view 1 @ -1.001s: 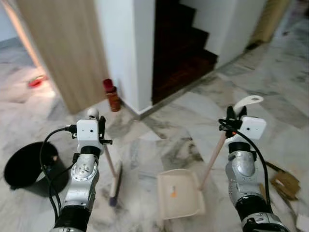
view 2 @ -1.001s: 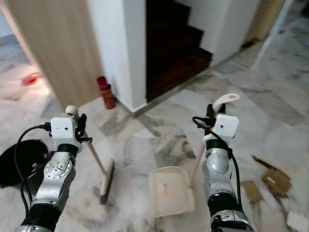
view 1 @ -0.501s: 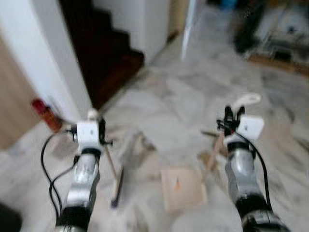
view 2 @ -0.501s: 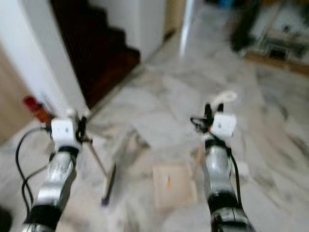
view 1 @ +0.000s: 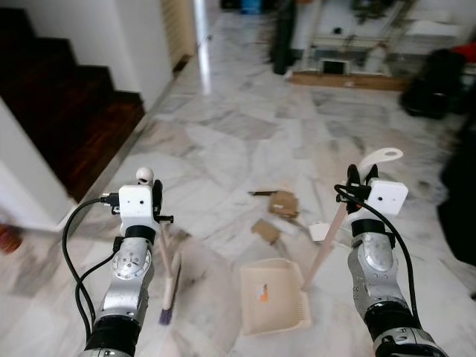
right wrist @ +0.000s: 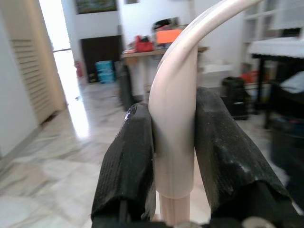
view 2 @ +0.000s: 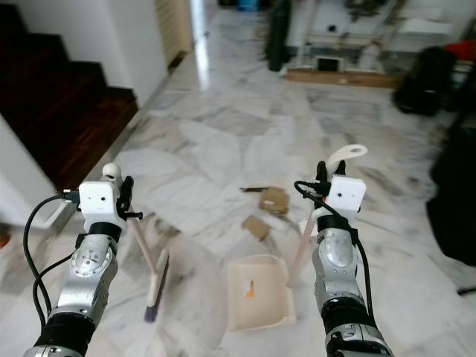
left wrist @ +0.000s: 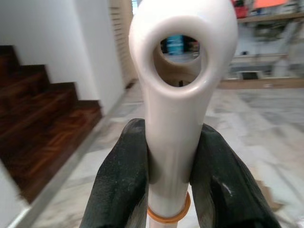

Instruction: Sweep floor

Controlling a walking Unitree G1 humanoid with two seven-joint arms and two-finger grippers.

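While each pincer clamps its handle, cardboard scraps (view 1: 281, 202) lie ahead

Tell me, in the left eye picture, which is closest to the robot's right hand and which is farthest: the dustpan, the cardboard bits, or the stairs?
From the right hand:
1. Dustpan, on the floor just below, its handle in that hand.
2. Cardboard bits, ahead on the floor, toward the left; nearly as close as the pan.
3. Stairs, far off on the left.

marble floor (view 1: 223, 141) | cardboard scraps (view 1: 282, 202) | dustpan (view 1: 273, 296) | broom (view 1: 169, 286)
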